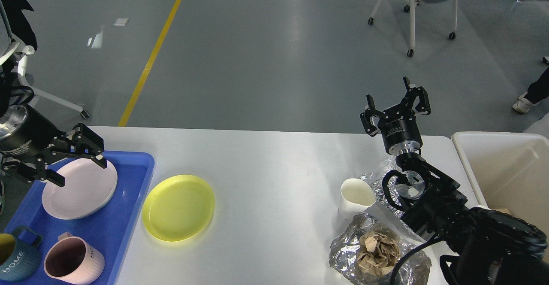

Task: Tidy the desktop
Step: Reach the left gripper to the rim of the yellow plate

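Note:
The white desktop [274,165] fills the lower half of the head view. A yellow plate [178,207] lies on it beside the blue tray [128,207]. The tray holds a pale pink plate [79,189], a pink mug [73,265] and a dark blue mug [15,265]. My left gripper [79,170] hovers open and empty above the pink plate. At the right are a white paper cup [355,196], crumpled foil [377,177] and foil holding brown paper [377,250]. My right gripper [396,104] is raised near the table's far edge, open and empty.
A cream-white bin [506,169] stands off the table's right end. Wheeled chairs stand on the grey floor at the far right [420,1] and far left [25,83]. A yellow floor line [154,53] runs behind the table.

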Motion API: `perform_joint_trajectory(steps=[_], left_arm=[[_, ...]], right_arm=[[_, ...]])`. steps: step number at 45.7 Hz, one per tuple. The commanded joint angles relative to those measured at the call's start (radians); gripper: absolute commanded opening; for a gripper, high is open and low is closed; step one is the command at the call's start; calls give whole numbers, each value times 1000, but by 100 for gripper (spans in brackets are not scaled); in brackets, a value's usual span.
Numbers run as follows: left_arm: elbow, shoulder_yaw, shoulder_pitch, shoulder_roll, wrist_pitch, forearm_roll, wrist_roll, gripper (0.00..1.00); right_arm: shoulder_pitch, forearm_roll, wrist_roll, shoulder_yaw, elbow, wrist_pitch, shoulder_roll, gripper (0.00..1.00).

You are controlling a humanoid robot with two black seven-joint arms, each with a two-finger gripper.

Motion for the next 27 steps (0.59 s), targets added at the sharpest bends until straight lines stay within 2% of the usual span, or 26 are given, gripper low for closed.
perform_joint_trajectory(steps=[1, 9, 21, 27], left_arm=[[-1, 2, 79, -87, 57, -90, 11, 90], [-39, 4, 175, -193, 225, -176, 12, 88], [-78, -2, 344, -308, 572, -306, 12, 88], [-79, -22, 392, -334, 673, -388, 12, 88]], right_arm=[[0, 0, 0, 0, 0, 0, 0, 100], [0, 0, 0, 0, 0, 2, 0, 100], [0, 0, 0, 0, 0, 0, 0, 100], [1, 0, 0, 0, 0, 0, 0, 100]])
